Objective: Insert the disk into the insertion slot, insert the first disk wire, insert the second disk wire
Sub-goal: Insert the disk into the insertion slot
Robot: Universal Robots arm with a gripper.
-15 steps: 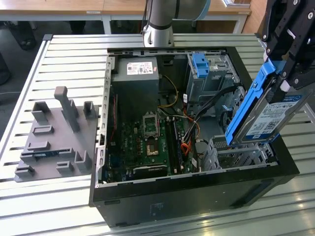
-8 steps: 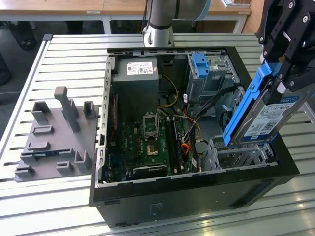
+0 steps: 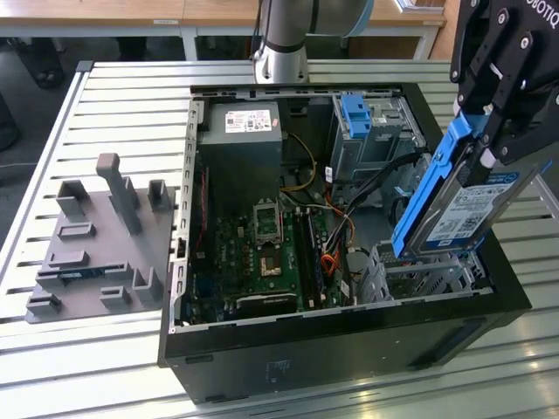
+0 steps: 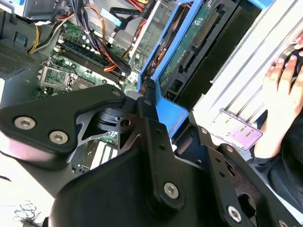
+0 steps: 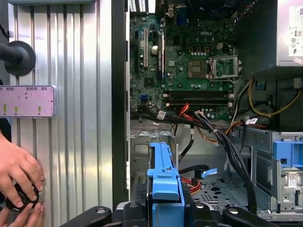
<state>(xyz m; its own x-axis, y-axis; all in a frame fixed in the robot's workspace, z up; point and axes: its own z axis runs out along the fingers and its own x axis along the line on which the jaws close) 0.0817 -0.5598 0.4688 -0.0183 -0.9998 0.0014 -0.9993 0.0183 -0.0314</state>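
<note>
One gripper (image 3: 486,150), clamped on one blue-framed disk (image 3: 458,205) held tilted over one insertion slot (image 3: 412,278) inside one open computer case (image 3: 349,345).

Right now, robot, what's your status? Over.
Tool shut on disk. Disk tilted over the slot, not seated. Black cables beside slot; a hand rests on the table outside the case.

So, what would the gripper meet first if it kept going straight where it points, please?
Probably the low metal cage below the gripper; the disk it holds would touch first, though depth is unclear.
</note>
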